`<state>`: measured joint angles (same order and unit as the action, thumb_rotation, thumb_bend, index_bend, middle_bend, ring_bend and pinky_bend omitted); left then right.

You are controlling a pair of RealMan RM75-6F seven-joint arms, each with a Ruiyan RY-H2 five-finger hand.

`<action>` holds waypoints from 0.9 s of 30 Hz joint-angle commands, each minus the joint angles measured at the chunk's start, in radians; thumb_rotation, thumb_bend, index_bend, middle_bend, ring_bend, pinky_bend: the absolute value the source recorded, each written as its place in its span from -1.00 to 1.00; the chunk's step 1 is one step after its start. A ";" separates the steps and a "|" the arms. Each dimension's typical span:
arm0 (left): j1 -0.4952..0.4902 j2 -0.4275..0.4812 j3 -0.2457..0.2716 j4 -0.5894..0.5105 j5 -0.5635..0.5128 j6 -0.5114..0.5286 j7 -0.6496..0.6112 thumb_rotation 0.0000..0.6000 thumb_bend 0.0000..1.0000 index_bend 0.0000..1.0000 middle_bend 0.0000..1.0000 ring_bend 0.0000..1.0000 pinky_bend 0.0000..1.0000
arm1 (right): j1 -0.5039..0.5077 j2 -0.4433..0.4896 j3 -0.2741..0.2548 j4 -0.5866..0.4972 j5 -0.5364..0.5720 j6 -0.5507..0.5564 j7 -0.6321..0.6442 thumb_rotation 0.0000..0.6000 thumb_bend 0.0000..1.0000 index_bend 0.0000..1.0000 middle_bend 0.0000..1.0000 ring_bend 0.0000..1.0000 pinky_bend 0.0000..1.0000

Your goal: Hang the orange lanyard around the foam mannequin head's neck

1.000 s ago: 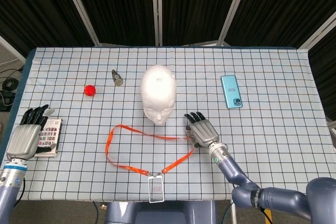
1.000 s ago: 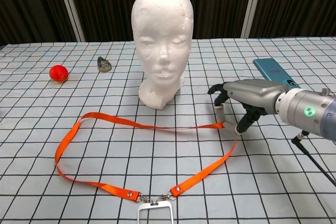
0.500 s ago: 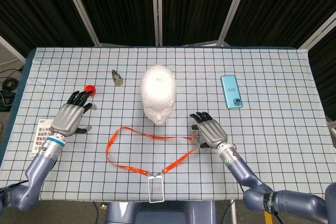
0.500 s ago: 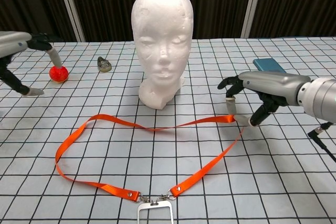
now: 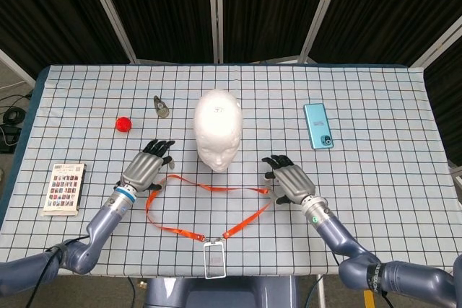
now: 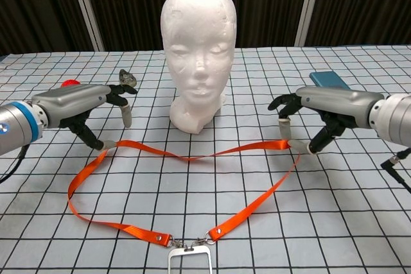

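Orange lanyard (image 6: 186,156) webbing, one loop of it, was laid flat on the checked tablecloth (image 5: 375,178) in front of the single foam mannequin head (image 6: 196,49), nowhere yet around the neck. Its long axis was run roughly left to right across the near part of the table, with the far run of strap stretched between the two hands and dipped slightly at its middle. The near run was drawn down to a metal clip and one clear badge holder (image 5: 214,259) at the table's front edge.

The right end of the far strap was pinched between thumb and fingertip of the right hand (image 6: 311,117), the other fingers being left spread and curved. The left hand (image 6: 90,110) was held over the left bend of the loop, its fingers arched downward and a fingertip set at the strap; whether the strap was actually gripped there could not be told from either view.

The mannequin head was stood upright, face turned toward the robot, just behind the strap and between the two hands.

Four other things were counted. One red ball (image 5: 123,123) and one small grey metal object (image 5: 161,107) were placed to the left of the head, further back. One teal phone (image 5: 317,125) was laid to its right. One card of coloured squares (image 5: 63,188) was seen near the left edge. Nothing was placed between lanyard and head.
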<state>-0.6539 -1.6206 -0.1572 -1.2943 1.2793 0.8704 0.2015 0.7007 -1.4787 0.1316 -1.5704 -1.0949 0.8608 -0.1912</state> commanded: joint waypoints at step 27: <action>-0.011 -0.079 0.038 0.094 0.015 0.027 -0.085 1.00 0.05 0.25 -1.00 -1.00 -1.00 | -0.012 0.023 -0.013 -0.004 -0.061 0.008 0.048 1.00 -0.04 0.44 -0.79 -1.00 -1.00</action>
<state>-0.6684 -1.7056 -0.1213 -1.1902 1.2870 0.8889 0.1206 0.6904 -1.4601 0.1192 -1.5691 -1.1505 0.8651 -0.1451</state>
